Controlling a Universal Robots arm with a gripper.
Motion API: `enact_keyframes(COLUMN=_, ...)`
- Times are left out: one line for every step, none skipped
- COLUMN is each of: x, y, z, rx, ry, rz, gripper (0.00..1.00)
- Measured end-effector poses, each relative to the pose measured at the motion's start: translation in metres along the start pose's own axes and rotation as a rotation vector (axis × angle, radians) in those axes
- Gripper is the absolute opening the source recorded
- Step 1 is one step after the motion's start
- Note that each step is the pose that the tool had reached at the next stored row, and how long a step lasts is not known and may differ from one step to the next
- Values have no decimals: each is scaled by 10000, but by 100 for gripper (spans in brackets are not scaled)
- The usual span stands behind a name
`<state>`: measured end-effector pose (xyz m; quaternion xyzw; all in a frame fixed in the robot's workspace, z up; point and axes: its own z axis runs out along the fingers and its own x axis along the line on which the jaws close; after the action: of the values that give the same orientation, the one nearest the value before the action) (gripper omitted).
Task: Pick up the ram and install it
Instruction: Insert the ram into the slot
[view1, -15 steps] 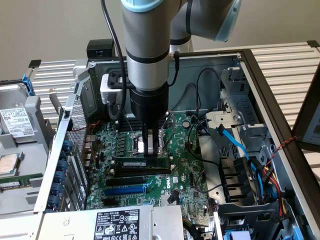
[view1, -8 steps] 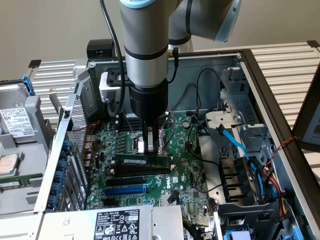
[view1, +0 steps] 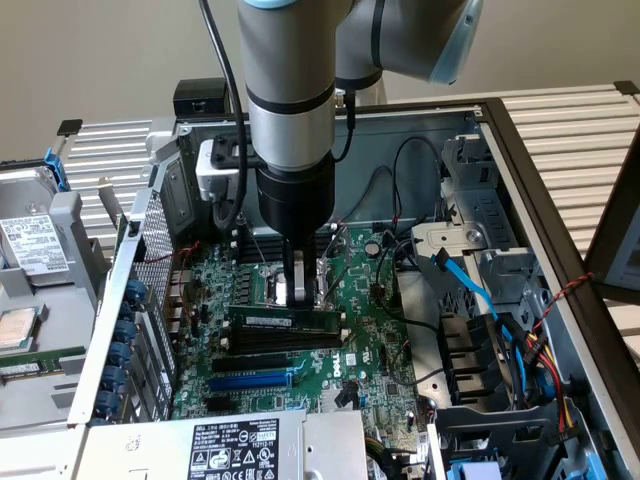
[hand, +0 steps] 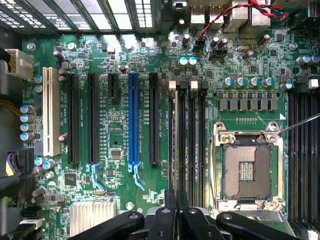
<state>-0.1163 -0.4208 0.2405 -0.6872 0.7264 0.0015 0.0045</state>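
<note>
In the exterior view your pincer (view1: 303, 298) was clenched on the ram (view1: 285, 320), gripping the middle of its upper edge, just below the centre of the frame. The stick hung level, its length running between the exterior view's left and right, directly over the black slots (view1: 280, 345) on the motherboard (view1: 370, 350) inside the open computer case (view1: 380, 125). Whether its lower edge already touched a slot, you could not tell. The blue slot (view1: 250, 381) lay lower in the frame, apart from it. In the wrist view the pincer's fingers (hand: 162, 222) pointed down at the slots beside the processor socket (hand: 247, 167).

You should have judged the ram light, thin and stiff, yet fragile. The bare top edge at mid-length looked the right hold, clear of chips and contacts. It likely tolerated no twisting, and a tilted stick could have bound in its slot.
</note>
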Motion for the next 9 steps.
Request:
enact_keyframes(x=0, y=0, z=0, rx=1, ry=-1, rz=-1, gripper=12)
enact_keyframes(x=0, y=0, z=0, rx=1, ry=-1, rz=-2, gripper=12)
enact_keyframes(x=0, y=0, z=1, rx=4, ry=-1, rz=-2, gripper=12)
enact_keyframes(x=0, y=2, z=1, rx=12, ry=-1, rz=-1, gripper=12)
enact_keyframes(x=0, y=2, z=2, rx=22, ry=-2, rz=0, gripper=12)
enact_keyframes(x=0, y=2, z=3, rx=28, ry=-2, rz=-1, gripper=12)
enact_keyframes(x=0, y=1, z=4, rx=42, ry=-4, rz=-1, gripper=12)
enact_keyframes(x=0, y=3, z=5, rx=68, ry=-4, rz=1, gripper=12)
enact_keyframes(x=0, y=5, z=6, rx=109, ry=-5, rz=1, gripper=12)
